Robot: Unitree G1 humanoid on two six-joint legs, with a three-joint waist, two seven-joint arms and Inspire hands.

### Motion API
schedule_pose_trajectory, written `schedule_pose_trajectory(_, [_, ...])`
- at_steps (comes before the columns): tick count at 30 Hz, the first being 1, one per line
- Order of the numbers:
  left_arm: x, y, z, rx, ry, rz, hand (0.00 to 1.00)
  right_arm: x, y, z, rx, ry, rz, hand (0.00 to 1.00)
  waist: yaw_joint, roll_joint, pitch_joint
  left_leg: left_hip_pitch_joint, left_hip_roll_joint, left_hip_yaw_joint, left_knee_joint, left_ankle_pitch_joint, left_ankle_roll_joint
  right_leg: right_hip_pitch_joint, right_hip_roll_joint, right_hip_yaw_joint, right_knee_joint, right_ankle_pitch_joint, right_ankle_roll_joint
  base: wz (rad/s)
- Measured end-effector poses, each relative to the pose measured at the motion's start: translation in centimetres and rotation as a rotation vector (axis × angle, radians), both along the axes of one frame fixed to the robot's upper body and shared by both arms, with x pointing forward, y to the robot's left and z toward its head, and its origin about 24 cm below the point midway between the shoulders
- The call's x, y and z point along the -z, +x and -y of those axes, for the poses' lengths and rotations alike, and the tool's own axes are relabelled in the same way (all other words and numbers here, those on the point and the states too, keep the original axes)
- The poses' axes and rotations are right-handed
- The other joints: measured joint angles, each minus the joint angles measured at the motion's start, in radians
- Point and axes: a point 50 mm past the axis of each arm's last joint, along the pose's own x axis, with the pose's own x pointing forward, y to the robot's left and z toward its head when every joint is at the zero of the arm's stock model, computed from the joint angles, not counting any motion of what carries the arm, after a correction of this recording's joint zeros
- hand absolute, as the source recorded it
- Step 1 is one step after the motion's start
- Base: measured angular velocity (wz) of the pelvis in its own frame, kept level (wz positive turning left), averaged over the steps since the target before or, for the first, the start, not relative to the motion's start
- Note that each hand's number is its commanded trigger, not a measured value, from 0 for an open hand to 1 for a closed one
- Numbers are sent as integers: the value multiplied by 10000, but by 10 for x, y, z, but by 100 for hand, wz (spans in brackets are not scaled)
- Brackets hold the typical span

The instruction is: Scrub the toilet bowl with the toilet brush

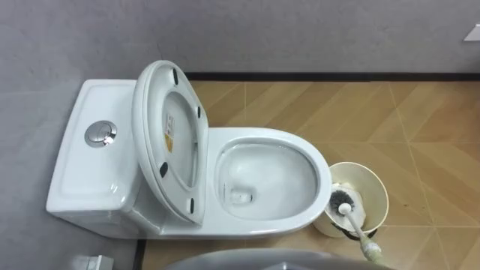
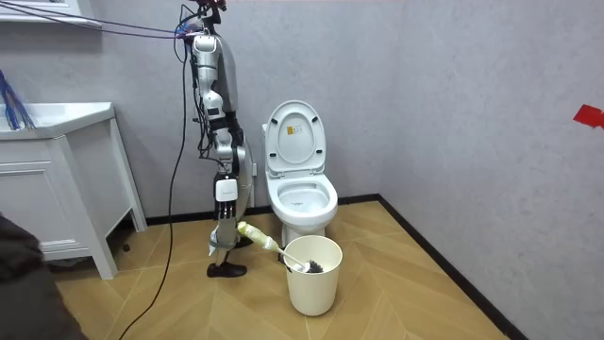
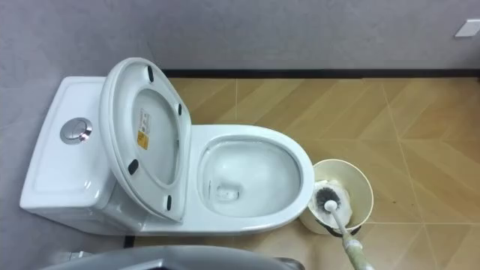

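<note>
Black-bristled toilet brush (image 1: 342,201) sits in the cream round bucket (image 1: 371,184) beside the lid-up white ceramic toilet (image 1: 262,222); whether the right robot hand (image 2: 229,237) grips it cannot be told.

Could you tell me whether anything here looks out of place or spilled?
Nothing stands out. The toilet has its lid up, the brush has its head in the bucket beside it, and no spill shows on the floor.

Slim silver-grey body (image 2: 209,85), black joints, white forearm panel, black feet, dark cable.
</note>
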Motion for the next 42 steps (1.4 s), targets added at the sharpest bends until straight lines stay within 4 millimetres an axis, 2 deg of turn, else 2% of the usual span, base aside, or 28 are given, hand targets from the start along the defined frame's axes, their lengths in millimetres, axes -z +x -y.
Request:
schedule_pose_trajectory(7, [0,1,-1,22,28,27,0,0,-1,0,47,14,-5,0,19,-71,-8,4,4,-1,28,0,0,6,4,25,12,1,0,0])
schedule_pose_trajectory(11, [0,2,-2,-40,114,91,0,0,-1,-1,1115,-20,209,0,22,-96,7,12,51,33,-1,-4,-7,-15,38,137,-8,1,-1,-4])
schedule_pose_trajectory(13, [0,2,-2,-126,121,85,0,0,-5,-2,2266,-162,388,0,17,-90,8,33,51,33,-10,-4,-7,2,37,143,-8,1,-1,0])
schedule_pose_trajectory(16, [0,-2,-3,-372,170,74,0,0,-19,-3,4625,-531,354,0,-63,-73,10,21,57,33,15,-6,-10,-1,39,145,4,3,-3,0])
schedule_pose_trajectory(18, [-1,-5,-5,-851,366,127,0,-1,-36,-4,7170,-1030,261,0,-158,-58,8,36,57,-5,-31,-18,-28,11,57,149,-7,2,-4,0])
schedule_pose_trajectory(19, [-1,-9,-5,-1035,410,92,0,-2,-40,-4,7915,-1142,258,0,-219,-53,6,39,57,-18,-49,-19,-30,21,60,143,-9,2,-4,5])
schedule_pose_trajectory(21, [-2,-14,-9,-1650,615,138,0,-4,-56,-5,10869,-1597,313,0,-495,-11,10,35,46,-58,-114,-17,-33,28,71,148,2,5,-9,0])
schedule_pose_trajectory(22, [-2,-17,-10,-1770,677,111,0,-5,-60,-4,11698,-1762,366,0,-551,5,12,37,47,-56,-118,-16,-34,21,73,149,13,5,-9,-6])
schedule_pose_trajectory(24, [-4,-24,-14,-2185,881,86,0,-7,-65,-2,14711,-2341,768,0,-821,28,8,74,53,-1,-137,-17,-35,7,83,169,45,7,-12,-9])
schedule_pose_trajectory(25, [-4,-25,-15,-2280,925,88,0,-7,-65,-1,15308,-2433,870,0,-843,27,9,84,56,26,-141,-17,-35,-6,86,189,55,10,-16,-11])
schedule_pose_trajectory(28, [-5,-21,-19,-2349,1136,407,0,-6,-48,8,17405,-2768,1633,0,-918,-39,9,194,63,70,-149,-20,-30,-4,81,227,197,13,-20,-10])
schedule_pose_trajectory(29, [-5,-20,-19,-2330,1158,471,0,-6,-42,11,17632,-2792,1865,0,-941,-57,11,182,61,70,-130,-23,-25,-5,77,224,188,14,-20,0])
schedule_pose_trajectory(32, [-7,-13,-24,-2205,1289,874,0,-10,-4,31,17616,-2930,3401,0,-1018,-135,4,0,50,67,-38,-31,-7,-185,62,217,166,13,-16,0])
schedule_pose_trajectory(34, [-8,-10,-28,-2170,1557,1154,0,-18,24,48,17138,-3120,4755,0,-1024,-184,-9,-149,19,54,69,-28,-3,-301,70,207,179,13,-17,0])
schedule_pose_trajectory(36, [-9,-10,-31,-2222,1717,1294,0,-28,43,60,16323,-3314,5729,0,-960,-192,-10,-314,47,27,124,-19,4,-421,71,173,170,15,-16,5])
schedule_pose_trajectory(42, [-10,-8,-33,-1827,2000,1522,0,-53,88,82,12981,-4627,7855,0,-765,-272,-56,-573,12,-4,159,-17,1,-673,81,192,198,26,-27,1])
